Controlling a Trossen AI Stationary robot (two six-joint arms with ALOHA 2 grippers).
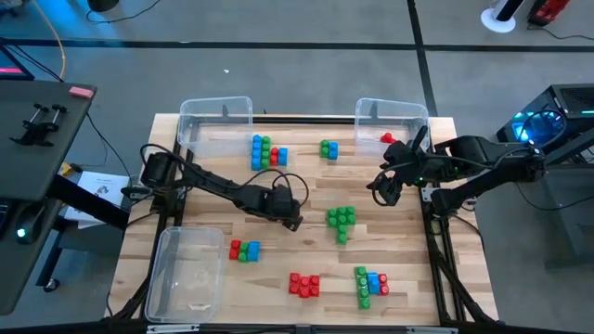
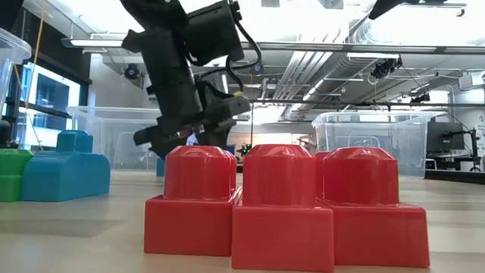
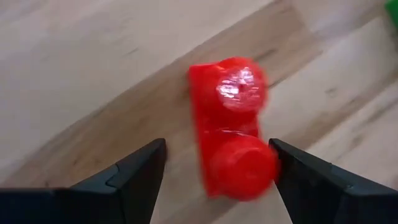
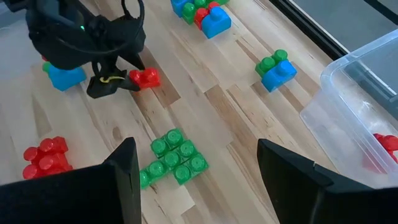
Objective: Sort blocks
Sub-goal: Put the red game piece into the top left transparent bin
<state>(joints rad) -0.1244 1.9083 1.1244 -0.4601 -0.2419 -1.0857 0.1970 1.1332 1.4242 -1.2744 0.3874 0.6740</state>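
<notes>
My left gripper [image 1: 290,219] is open over the middle of the table. In its wrist view a red two-stud block [image 3: 231,134] sits between the open fingers, over the wood. The right wrist view shows this block [image 4: 144,77] at the tip of the left gripper [image 4: 115,84]. In the high view the gripper hides it. My right gripper [image 1: 382,189] is open and touches nothing, hovering right of centre, near the far right bin [image 1: 390,113], which holds a red block [image 1: 387,138]. Other blocks lie on the table: a green cluster [image 1: 341,223] and a red cluster [image 1: 303,284]. My left gripper has one finger [image 3: 292,165] right beside the block's nearer stud [image 3: 245,168], and a gap shows between the other finger and the block. I cannot tell whether it touches the block.
Mixed clusters lie at the far middle [image 1: 267,151], beside it [image 1: 329,148], near left [image 1: 244,250] and near right [image 1: 371,283]. A clear bin stands at the far left [image 1: 215,116], another at the near left corner [image 1: 186,274]. Bare wood lies between the two grippers.
</notes>
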